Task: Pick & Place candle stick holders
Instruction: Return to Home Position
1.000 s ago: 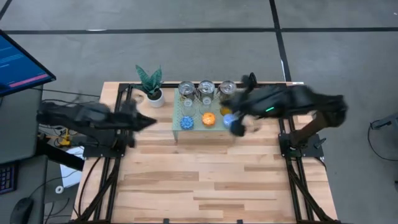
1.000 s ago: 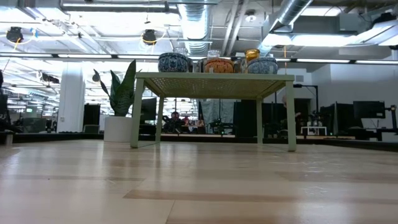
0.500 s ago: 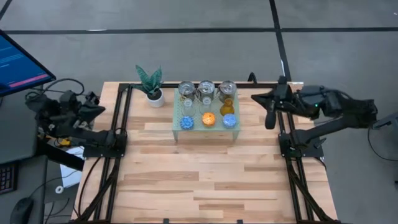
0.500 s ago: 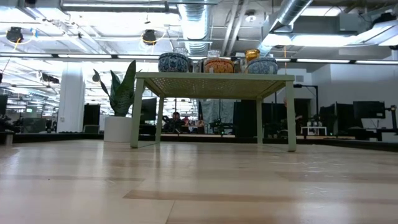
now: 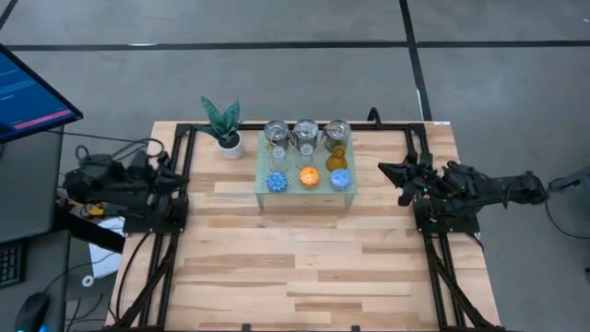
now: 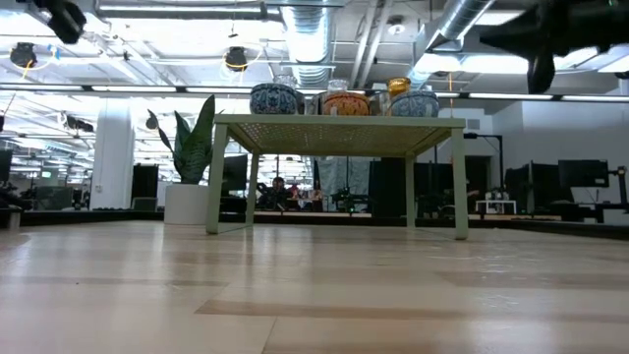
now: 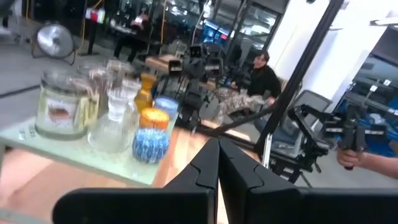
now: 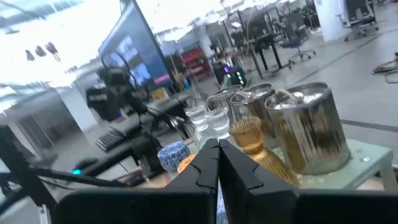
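Nine candle stick holders stand on the pale green perforated stand at the table's far middle. Three are silver, two clear glass, one amber. The front row is blue, orange and blue. My left gripper is shut and empty at the table's left edge, well left of the stand. My right gripper is shut and empty near the right edge, right of the stand. Both wrist views show the shut fingertips with the holders beyond.
A green leafy plant in a white pot stands left of the stand at the far edge. A monitor is off the table's left. A person sits in the room beyond. Bare wood lies in front of the stand.
My right gripper has drawn back from over the right blue holder toward the table's right edge. My left gripper has drawn back from beside the stand toward the left edge. Both swung back high, then came down. The holders have not moved.
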### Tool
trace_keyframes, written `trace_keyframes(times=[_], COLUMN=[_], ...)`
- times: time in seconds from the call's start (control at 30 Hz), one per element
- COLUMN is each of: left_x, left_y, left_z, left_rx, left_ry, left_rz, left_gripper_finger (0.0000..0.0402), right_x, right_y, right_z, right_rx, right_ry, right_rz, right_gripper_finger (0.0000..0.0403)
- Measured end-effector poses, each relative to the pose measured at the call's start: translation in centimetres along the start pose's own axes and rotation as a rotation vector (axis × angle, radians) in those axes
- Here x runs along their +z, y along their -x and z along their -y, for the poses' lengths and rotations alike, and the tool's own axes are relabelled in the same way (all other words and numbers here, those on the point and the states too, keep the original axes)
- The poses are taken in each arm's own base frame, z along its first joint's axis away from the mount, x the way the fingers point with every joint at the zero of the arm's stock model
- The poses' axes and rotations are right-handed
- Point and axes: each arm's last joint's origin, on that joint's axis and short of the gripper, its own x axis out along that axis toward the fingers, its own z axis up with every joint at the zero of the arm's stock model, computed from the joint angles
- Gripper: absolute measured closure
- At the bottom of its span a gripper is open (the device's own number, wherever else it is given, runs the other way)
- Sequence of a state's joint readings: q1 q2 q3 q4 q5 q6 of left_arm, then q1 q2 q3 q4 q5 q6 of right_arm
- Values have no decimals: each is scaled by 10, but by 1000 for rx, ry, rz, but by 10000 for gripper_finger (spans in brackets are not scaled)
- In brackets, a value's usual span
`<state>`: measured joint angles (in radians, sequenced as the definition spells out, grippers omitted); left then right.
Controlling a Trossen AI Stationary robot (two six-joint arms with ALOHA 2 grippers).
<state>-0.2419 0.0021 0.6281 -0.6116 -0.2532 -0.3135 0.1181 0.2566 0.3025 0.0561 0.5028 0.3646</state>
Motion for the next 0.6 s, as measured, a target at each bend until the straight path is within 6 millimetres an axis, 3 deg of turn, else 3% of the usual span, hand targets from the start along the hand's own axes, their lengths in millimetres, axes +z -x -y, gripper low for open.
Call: trace_keyframes(times=[0.2,0.6], left_x=[-30,-102], left_y=[-22,-66], left_z=[-3,-15], left_rx=[12,17], left_ry=[-9,23], left_rz=[-62,-31], left_gripper_finger=[395,395], right_x=[-23,-49], right_y=[10,14], right_z=[14,26], right_rx=[40,62], right_ry=[-54,-50], right_rz=[85,70], right_gripper_finger=[403,403])
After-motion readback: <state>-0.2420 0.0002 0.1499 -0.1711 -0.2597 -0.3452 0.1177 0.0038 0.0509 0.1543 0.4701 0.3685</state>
